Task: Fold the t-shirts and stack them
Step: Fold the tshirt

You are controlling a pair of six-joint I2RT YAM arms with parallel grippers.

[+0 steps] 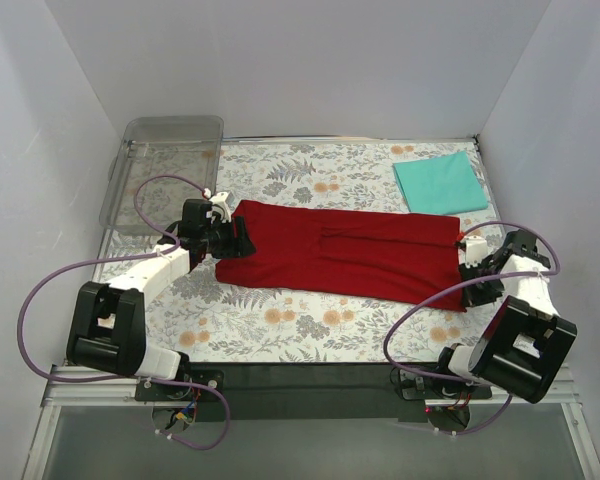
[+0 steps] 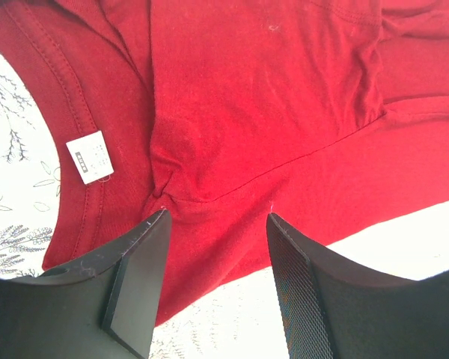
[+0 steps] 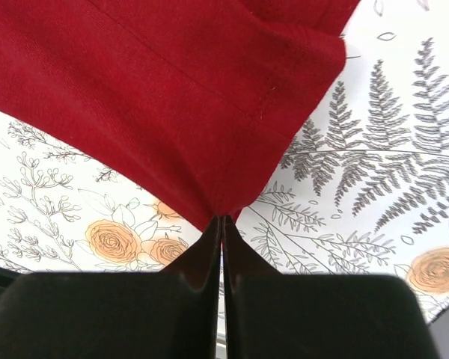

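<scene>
The dark red t-shirt [image 1: 350, 255] lies on the floral mat as a long strip folded lengthwise, running from left to right. At its collar end my left gripper [image 1: 240, 240] stands open. In the left wrist view the gripper [image 2: 217, 217] has its jaws apart just over the red cloth [image 2: 269, 112], next to the white neck label [image 2: 90, 157]. My right gripper [image 1: 467, 262] is shut on the shirt's hem end. The right wrist view shows the gripper [image 3: 223, 218] pinching a corner of the red cloth [image 3: 157, 97]. The teal t-shirt [image 1: 440, 183] lies folded at the back right.
A clear plastic tray [image 1: 170, 122] stands at the back left corner, partly off the floral mat [image 1: 280, 320]. White walls close in the left, back and right sides. Purple cables loop beside both arms.
</scene>
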